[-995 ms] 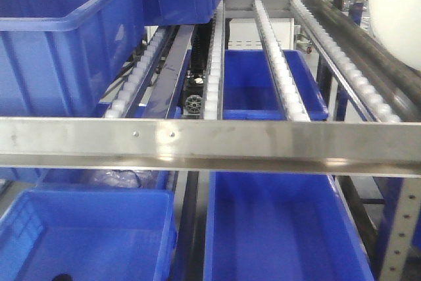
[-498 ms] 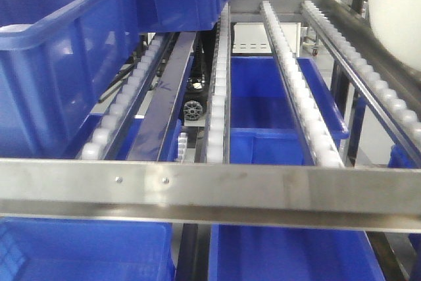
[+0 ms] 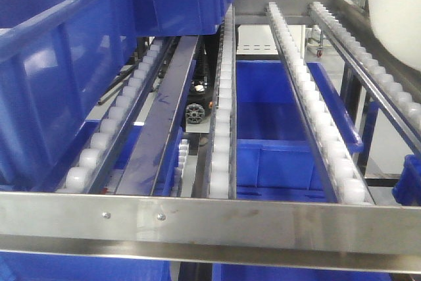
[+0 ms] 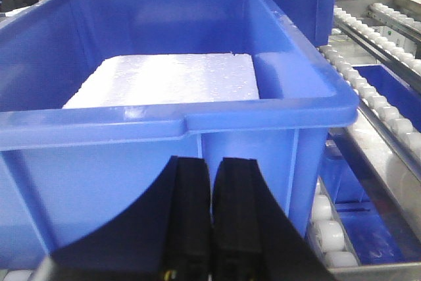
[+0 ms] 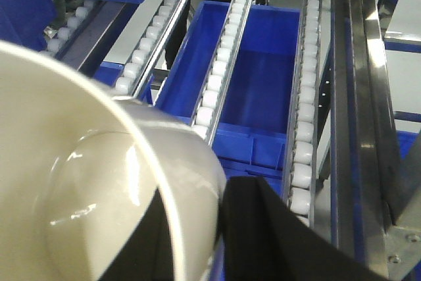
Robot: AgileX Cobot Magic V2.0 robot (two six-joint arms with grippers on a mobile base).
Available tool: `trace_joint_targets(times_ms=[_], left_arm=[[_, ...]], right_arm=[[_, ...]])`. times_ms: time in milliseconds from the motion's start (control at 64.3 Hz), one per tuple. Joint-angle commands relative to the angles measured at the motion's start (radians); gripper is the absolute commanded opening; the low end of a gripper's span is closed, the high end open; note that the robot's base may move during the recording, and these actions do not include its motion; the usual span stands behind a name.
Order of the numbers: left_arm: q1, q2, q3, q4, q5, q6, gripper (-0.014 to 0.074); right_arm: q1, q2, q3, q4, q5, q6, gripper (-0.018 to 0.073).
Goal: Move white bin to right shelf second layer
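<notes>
My right gripper [image 5: 220, 228] pinches the wall of the glossy cream-white plastic tub [image 5: 99, 182], one dark finger inside the rim and one outside; in the right wrist view the tub fills the area from 6 to 9 o'clock, open side toward the lens. In the front view its pale curved wall [image 3: 395, 11] hangs at 2 o'clock, above the outermost rail and not yet resting on it. Beneath and ahead lies the stainless-steel rack level of sloping rails lined with small white rollers [image 3: 223, 97], closed at 6 o'clock by its flat steel front bar [image 3: 210, 218]. My left gripper [image 4: 212, 215] is empty, its black jaws pressed nearly together, parked before the large blue rectangular plastic crate [image 4: 164, 123] holding a white foam slab [image 4: 164, 80].

Judged step: carrying the tub over the front bar for set-down. To do it well, I should bring the tub's base level across two roller rails rather than one, lower until it bears on the rollers, and let go only then, since the slope may let it run.
</notes>
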Motion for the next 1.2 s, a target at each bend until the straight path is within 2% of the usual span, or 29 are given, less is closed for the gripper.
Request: trace_joint_targets(times_ms=[0, 1182], left_arm=[[-0.007, -0.014, 0.037, -0.005, -0.085, -0.004, 0.0085], [-0.007, -0.014, 0.037, -0.005, -0.085, -0.004, 0.0085]], right_arm=[[-0.005, 0.004, -0.033, 0.001, -0.104, 0.0, 0.0056], [-0.005, 0.004, -0.033, 0.001, -0.104, 0.0, 0.0056]])
